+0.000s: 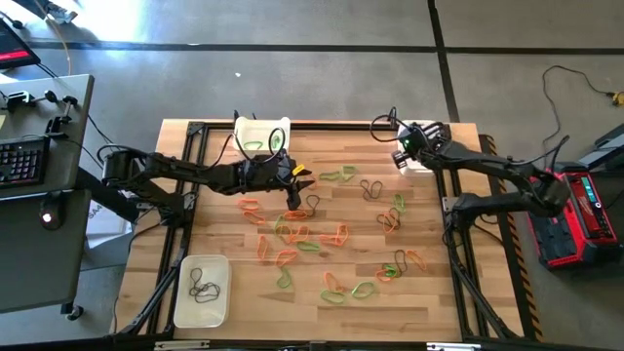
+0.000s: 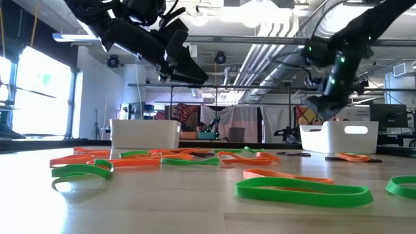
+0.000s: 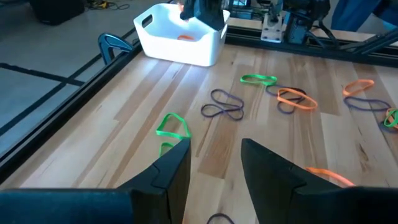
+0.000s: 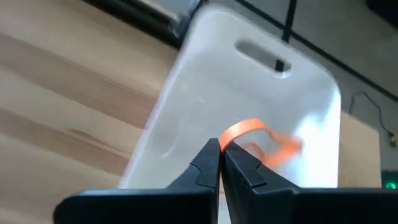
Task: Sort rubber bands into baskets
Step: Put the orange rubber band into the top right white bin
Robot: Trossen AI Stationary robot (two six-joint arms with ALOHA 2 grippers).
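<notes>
Wooden slats of the table (image 1: 234,312) carry scattered rubber bands (image 1: 310,239) between three white baskets. Over the far-right basket (image 4: 311,118), the right gripper (image 4: 221,165) pinches an orange band (image 4: 249,130) between closed jaws; the loop hangs directly above the tub's floor. A clean drop probably needs the jaws fully parted while low over the basket. The left gripper (image 3: 214,165) hovers, jaws parted and empty, above the mid-table bands.

- Left gripper (image 3: 214,163) hangs open above the wood table (image 3: 124,130).
- Green band (image 3: 172,126) lies at its 10 o'clock.
- White basket (image 3: 180,38) holds an orange band (image 3: 185,37).
</notes>
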